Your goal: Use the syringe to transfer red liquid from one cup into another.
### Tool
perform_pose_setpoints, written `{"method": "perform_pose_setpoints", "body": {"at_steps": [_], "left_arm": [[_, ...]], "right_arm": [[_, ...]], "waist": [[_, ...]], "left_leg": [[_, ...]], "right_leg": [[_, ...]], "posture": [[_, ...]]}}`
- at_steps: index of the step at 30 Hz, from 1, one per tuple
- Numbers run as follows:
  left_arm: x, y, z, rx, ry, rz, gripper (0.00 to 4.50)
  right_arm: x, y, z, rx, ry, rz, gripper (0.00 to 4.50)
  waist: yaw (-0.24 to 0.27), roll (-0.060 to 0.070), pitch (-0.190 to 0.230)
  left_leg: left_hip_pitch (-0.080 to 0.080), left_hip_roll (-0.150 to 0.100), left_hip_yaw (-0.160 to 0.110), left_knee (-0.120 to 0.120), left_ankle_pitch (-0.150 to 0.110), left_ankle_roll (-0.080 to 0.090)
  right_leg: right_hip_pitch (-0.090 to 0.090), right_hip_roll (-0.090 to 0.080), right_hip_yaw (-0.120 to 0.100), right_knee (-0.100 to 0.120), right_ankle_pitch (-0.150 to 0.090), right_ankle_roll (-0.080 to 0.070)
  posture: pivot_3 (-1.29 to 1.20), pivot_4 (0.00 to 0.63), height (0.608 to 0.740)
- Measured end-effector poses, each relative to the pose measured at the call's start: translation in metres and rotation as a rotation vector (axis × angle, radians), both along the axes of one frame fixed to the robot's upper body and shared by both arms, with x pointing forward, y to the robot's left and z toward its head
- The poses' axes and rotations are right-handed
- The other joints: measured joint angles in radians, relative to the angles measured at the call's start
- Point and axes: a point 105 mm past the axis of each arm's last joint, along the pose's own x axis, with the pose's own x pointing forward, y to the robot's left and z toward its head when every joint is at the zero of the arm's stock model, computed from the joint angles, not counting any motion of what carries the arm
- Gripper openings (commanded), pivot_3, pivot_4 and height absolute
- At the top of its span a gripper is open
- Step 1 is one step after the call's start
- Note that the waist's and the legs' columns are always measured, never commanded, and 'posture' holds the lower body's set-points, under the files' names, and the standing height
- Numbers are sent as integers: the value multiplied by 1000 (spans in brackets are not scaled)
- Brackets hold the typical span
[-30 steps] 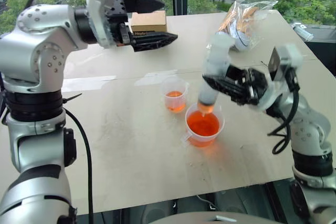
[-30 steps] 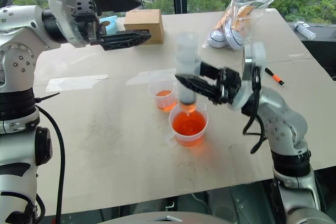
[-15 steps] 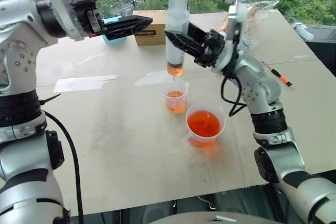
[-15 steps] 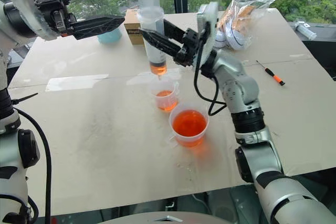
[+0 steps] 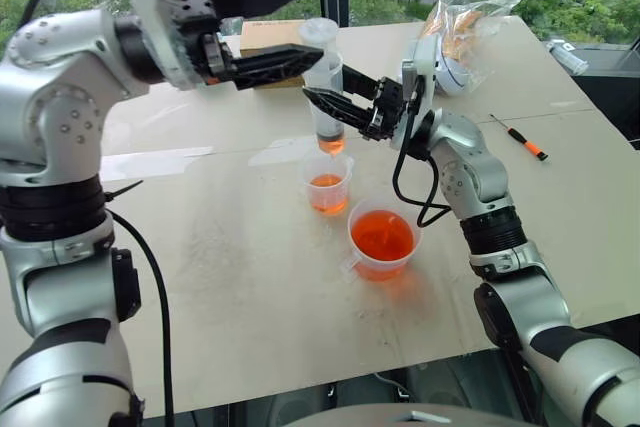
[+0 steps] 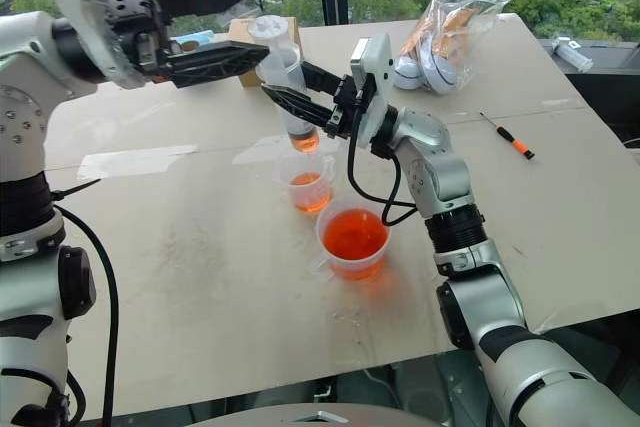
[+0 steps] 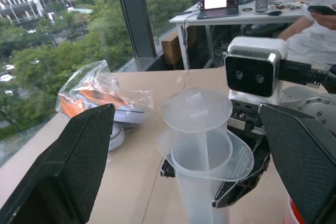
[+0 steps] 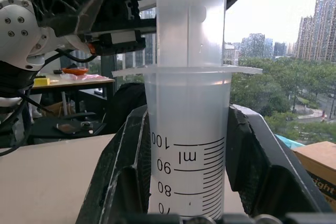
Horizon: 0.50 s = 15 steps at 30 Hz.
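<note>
The syringe (image 5: pixel 323 87) stands upright in the right gripper (image 5: pixel 335 107), whose fingers are clamped on its barrel, tip just above the small cup (image 5: pixel 327 182). The big cup (image 5: pixel 383 239) of red liquid (image 5: pixel 383 235) sits below and nearer. The left gripper (image 5: pixel 270 25) gapes wide, empty, just short of the plunger top.
</note>
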Motion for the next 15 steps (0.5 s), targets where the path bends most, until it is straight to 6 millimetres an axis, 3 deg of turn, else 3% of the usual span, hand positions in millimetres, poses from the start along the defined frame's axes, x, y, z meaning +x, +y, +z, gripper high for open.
{"method": "perform_pose_setpoints", "body": {"at_steps": [2,9,15], "left_arm": [[4,-4,-2,-3,10,-10,4471],[5,-16,0,-20,13,-74,1814],[6,-16,0,-20,22,-84,1814]], "right_arm": [[-1,1,0,2,-7,0,1439],[-1,4,0,2,-11,-2,1439],[-1,4,0,1,-13,-4,1439]], "waist": [[0,0,0],[0,0,0],[0,0,0]], "left_leg": [[0,0,0,0,0,0],[0,0,0,0,0,0],[0,0,0,0,0,0]], "right_leg": [[0,0,0,0,0,0],[0,0,0,0,0,0],[0,0,0,0,0,0]], "posture": [[0,150,740],[0,150,740],[0,150,740]]}}
